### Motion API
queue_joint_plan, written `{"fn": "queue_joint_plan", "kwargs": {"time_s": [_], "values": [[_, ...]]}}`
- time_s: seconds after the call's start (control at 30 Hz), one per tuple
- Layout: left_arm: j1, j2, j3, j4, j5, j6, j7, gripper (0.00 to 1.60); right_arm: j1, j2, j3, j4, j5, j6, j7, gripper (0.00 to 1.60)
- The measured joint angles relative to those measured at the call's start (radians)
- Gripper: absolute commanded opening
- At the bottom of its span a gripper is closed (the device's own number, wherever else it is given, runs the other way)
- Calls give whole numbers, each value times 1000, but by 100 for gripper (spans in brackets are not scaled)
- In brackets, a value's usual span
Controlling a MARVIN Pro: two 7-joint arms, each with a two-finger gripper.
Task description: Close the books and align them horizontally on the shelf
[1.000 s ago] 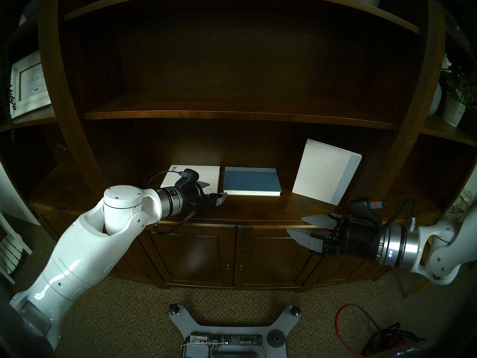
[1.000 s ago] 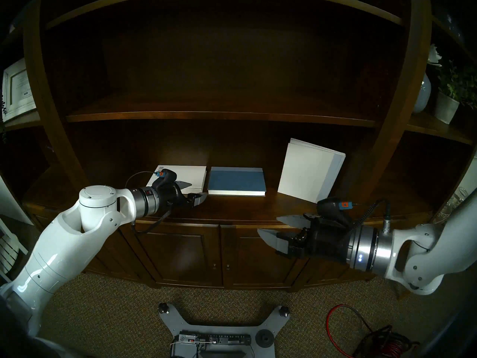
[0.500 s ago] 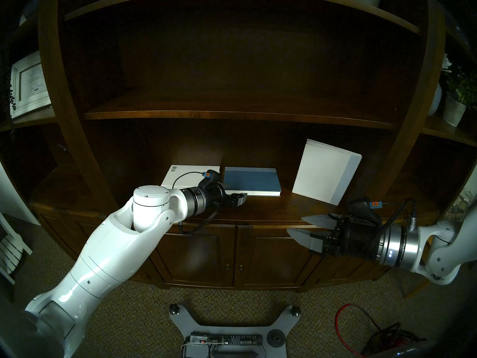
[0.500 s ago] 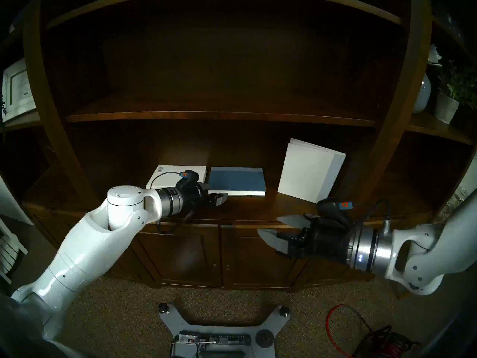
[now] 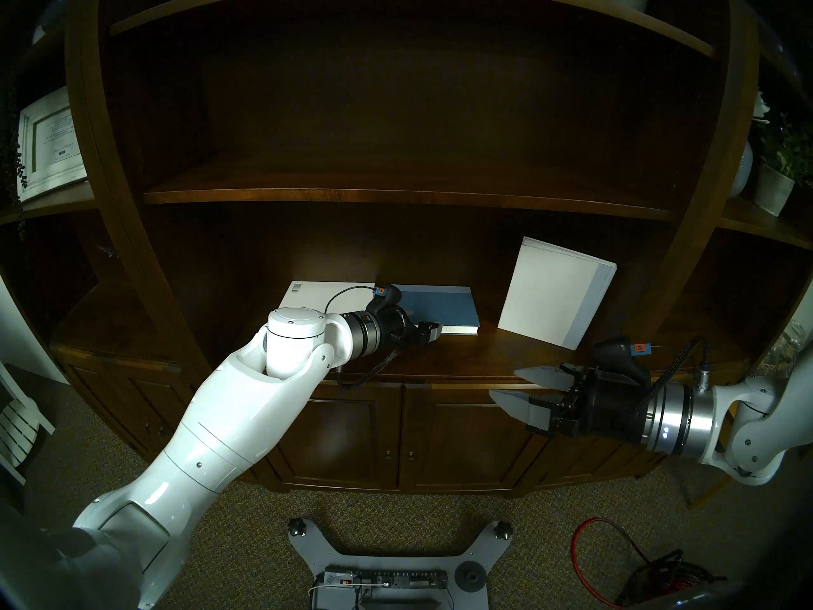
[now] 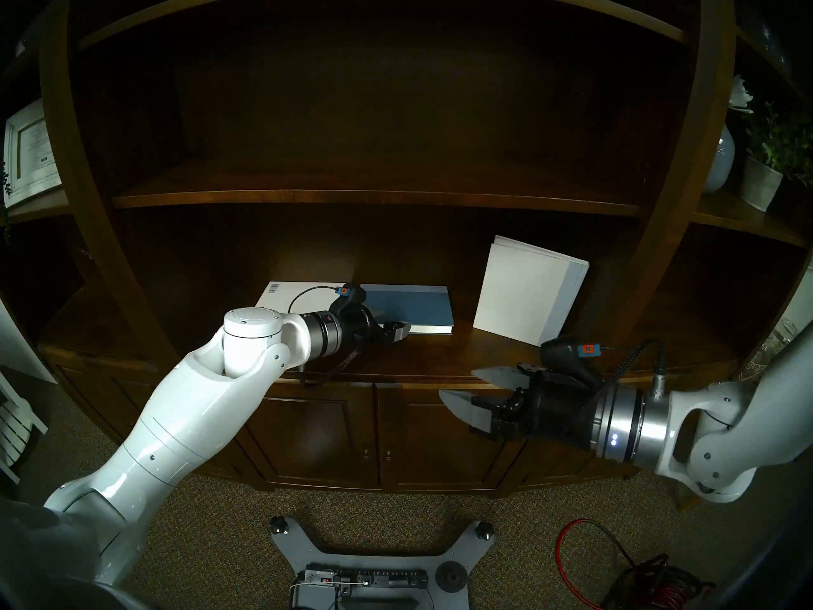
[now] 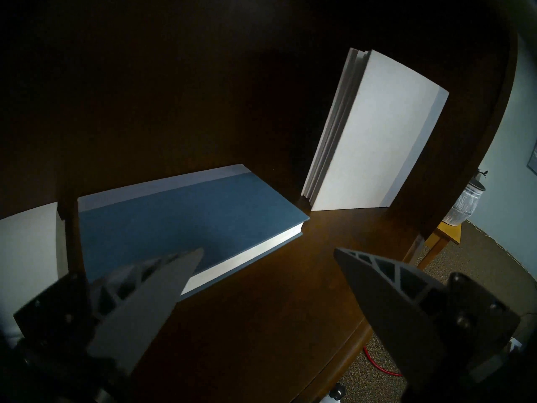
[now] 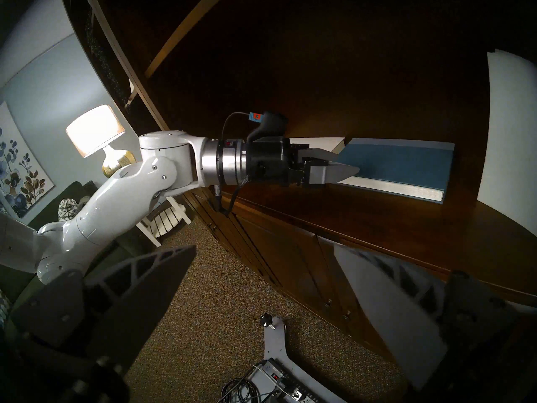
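Books: three on shelf (image 5: pixel 484 354), two flat ones shut, upright one partly open
White book with barcode (image 5: pixel 308 296): flat, far left, partly behind left arm
Blue book (image 7: pixel 180 219): flat, just right of barcode book, pale band along back edge
Large white book (image 5: pixel 554 292): upright, turned at an angle, grey-blue strip on right edge, apart from blue book
Left gripper (image 7: pixel 267 251): jaws wide, holding nothing; low over shelf at blue book's front edge, one finger over the blue cover, other over bare wood; large white book ahead, well apart
Right gripper (image 5: pixel 510 384): jaws wide, holding nothing; out in front of shelf edge, below large white book, clear of all books
Surface: dark polished wood ledge above panelled cabinet doors (image 5: pixel 396 433)
Room: dim; carpet (image 5: pixel 220 530), lit lamp (image 8: pixel 96 129), white-framed picture (image 5: pixel 48 142), potted plant (image 5: pixel 778 177)
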State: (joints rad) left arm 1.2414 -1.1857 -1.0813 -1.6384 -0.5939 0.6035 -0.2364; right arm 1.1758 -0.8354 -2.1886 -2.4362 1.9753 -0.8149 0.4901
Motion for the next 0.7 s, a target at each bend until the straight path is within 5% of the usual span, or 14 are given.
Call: {"fn": "queue_joint_plan", "kwargs": {"time_s": [0.7], "values": [[-133,-176,49,181,77,26,-29,160,-1,1,0,0,0,0,0,160]]}}
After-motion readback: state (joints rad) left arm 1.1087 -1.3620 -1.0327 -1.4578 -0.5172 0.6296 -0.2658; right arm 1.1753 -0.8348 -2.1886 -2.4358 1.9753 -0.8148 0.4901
